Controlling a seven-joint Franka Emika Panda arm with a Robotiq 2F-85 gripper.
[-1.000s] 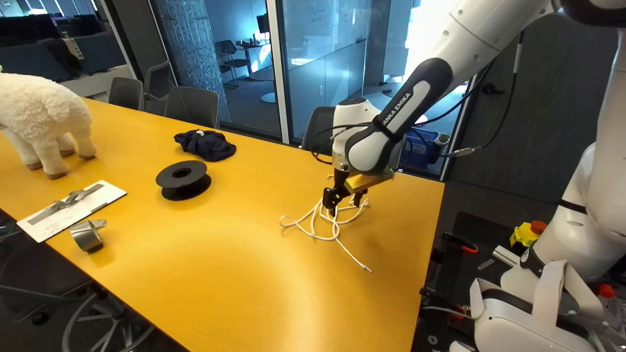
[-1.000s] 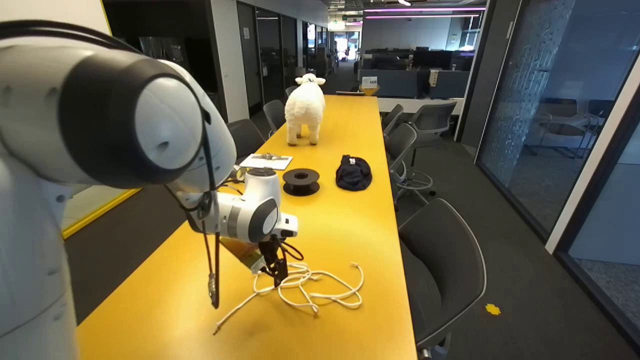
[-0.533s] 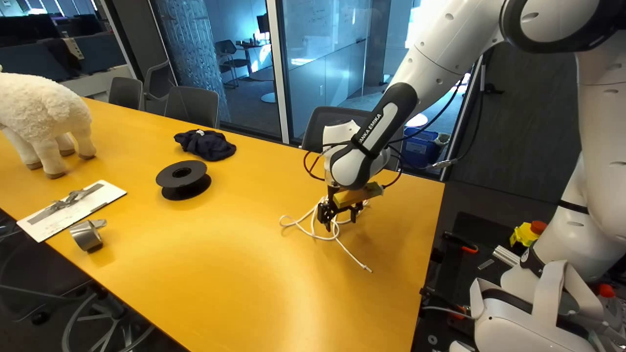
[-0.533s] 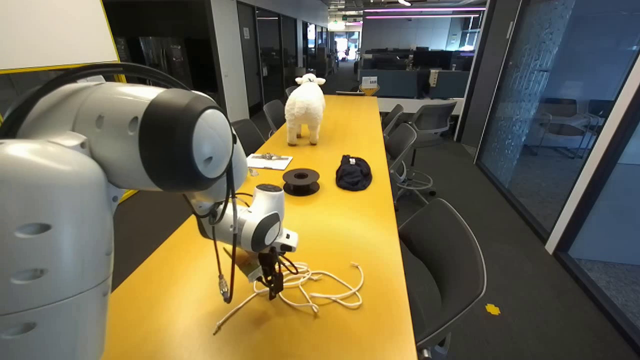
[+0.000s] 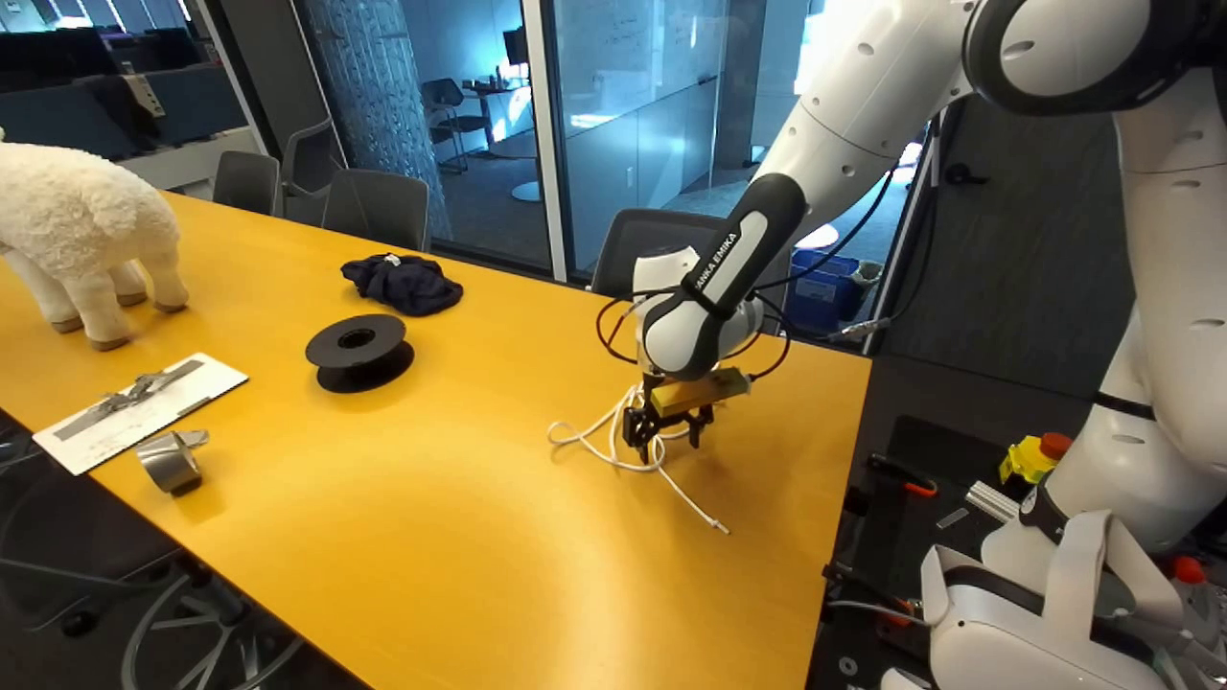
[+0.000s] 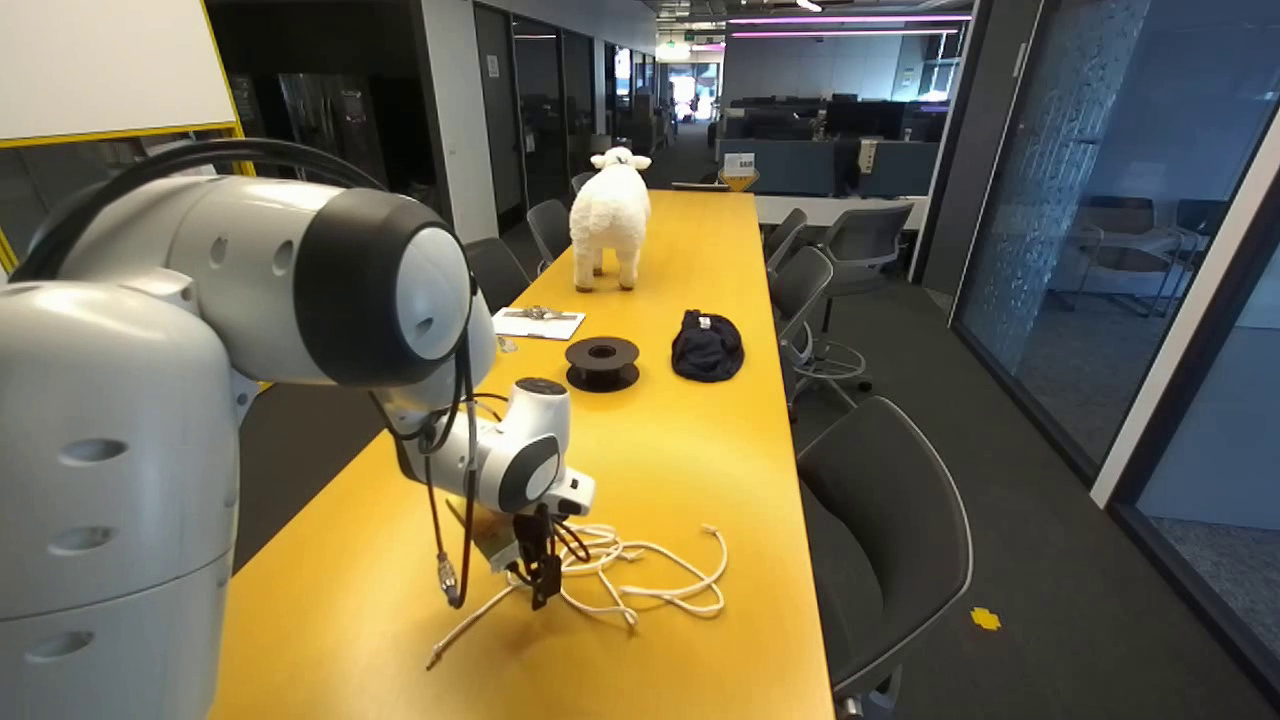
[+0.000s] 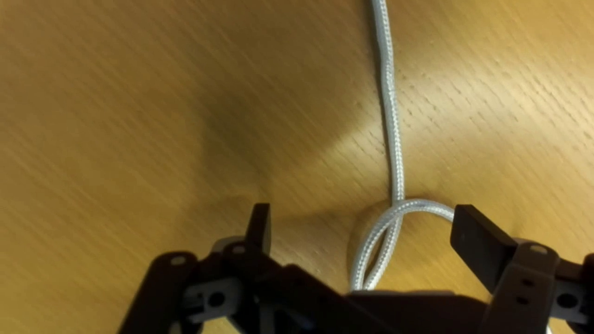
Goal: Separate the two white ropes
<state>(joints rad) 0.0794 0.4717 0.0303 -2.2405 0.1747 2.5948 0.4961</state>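
Observation:
The two white ropes point(image 5: 686, 498) lie in a loose tangle on the table, with a tail reaching out from it. In an exterior view, more loops and a straight tail point(image 6: 470, 623) show. I cannot tell which strand belongs to which rope. My gripper point(image 5: 671, 448) is open and empty, low over the tangle near where the tail leaves it. In the wrist view, a straight strand point(image 7: 391, 116) runs under a curled strand between the open fingers point(image 7: 359, 218). The right finger covers part of the curl. Whether the fingertips touch the table is unclear.
On the yellow table point(image 5: 460, 537) stand a black spool point(image 5: 326, 346), a dark cloth point(image 5: 407, 287), a tape roll point(image 5: 168, 464), a white board point(image 5: 206, 376) and a fluffy white sheep figure point(image 5: 86, 220). A grey chair point(image 6: 890, 530) stands by the table's long edge.
The gripper has come down lower over the ropes and shifted a little towards the straight tail, moving only slightly in the last half second. It stays open. The ropes look unmoved.

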